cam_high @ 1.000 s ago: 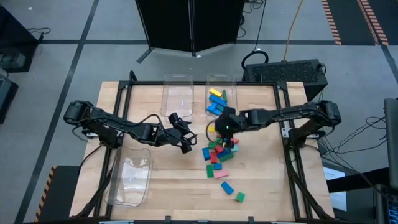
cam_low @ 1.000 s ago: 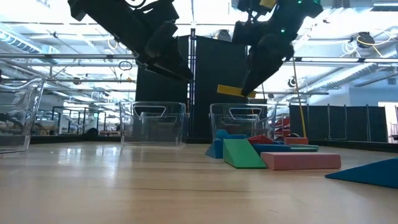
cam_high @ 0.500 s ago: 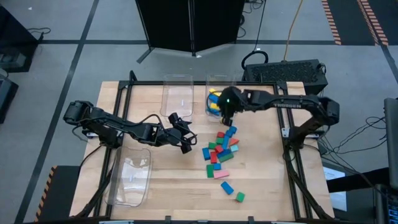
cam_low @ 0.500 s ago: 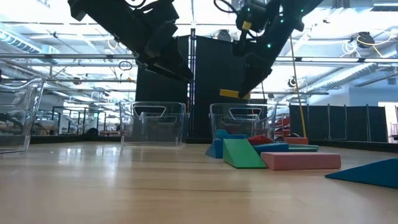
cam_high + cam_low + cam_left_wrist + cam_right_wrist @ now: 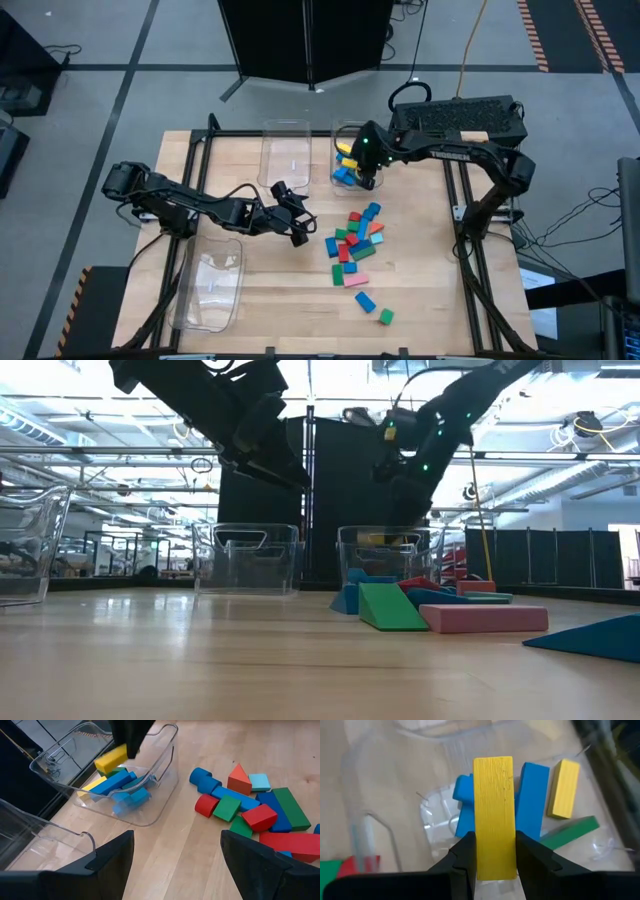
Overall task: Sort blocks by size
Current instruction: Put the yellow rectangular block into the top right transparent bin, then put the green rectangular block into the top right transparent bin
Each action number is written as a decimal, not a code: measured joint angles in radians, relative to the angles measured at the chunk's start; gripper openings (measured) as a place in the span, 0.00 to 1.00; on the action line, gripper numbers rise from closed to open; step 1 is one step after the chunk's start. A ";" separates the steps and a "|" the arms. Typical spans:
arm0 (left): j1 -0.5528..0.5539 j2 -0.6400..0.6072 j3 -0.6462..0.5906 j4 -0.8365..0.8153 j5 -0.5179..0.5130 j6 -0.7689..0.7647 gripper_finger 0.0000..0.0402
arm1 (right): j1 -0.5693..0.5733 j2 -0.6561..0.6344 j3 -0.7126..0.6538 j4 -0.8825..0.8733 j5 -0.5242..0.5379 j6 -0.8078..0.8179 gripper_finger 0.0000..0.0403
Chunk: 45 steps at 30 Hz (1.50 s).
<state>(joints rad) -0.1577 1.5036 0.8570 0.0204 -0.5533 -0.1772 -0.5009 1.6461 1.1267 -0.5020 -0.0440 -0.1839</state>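
The right end effector (image 5: 494, 851), its fingers pinching a long yellow block (image 5: 493, 815), is hanging just above the bin (image 5: 352, 135) of long blocks and should lower before releasing, while the left end effector (image 5: 297, 215) is waiting wide open and empty beside that bin.

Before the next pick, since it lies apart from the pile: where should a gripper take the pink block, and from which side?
Grip the pink block across its short width at mid-length, coming straight down. It lies flat on the table, long and thin, with bare wood along one long side; a blue block sits close on the other, so keep the fingers narrow there.
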 joint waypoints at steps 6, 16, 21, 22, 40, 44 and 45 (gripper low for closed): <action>0.000 0.000 0.000 -0.003 0.000 0.003 0.74 | -0.022 0.052 0.000 0.002 -0.008 -0.001 0.24; 0.000 0.000 0.000 -0.003 0.000 0.007 0.74 | -0.055 0.122 0.000 0.010 -0.099 -0.020 0.24; 0.000 0.000 0.000 -0.003 0.000 0.006 0.74 | -0.056 0.148 0.003 0.007 -0.139 -0.028 0.24; 0.000 0.000 0.000 -0.003 0.000 0.006 0.74 | -0.055 0.149 0.003 0.006 -0.139 -0.028 0.25; 0.000 0.000 0.000 -0.008 0.000 0.007 0.74 | -0.054 0.144 0.046 0.006 -0.101 -0.005 0.42; 0.000 0.000 0.000 -0.008 0.000 0.008 0.74 | -0.054 0.143 0.061 0.003 -0.101 0.019 0.39; 0.000 0.000 0.000 -0.008 0.000 0.008 0.74 | -0.054 0.139 0.061 0.000 -0.101 0.020 0.39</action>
<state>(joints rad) -0.1574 1.5036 0.8570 0.0128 -0.5533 -0.1694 -0.5549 1.7853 1.1881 -0.5019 -0.1451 -0.1641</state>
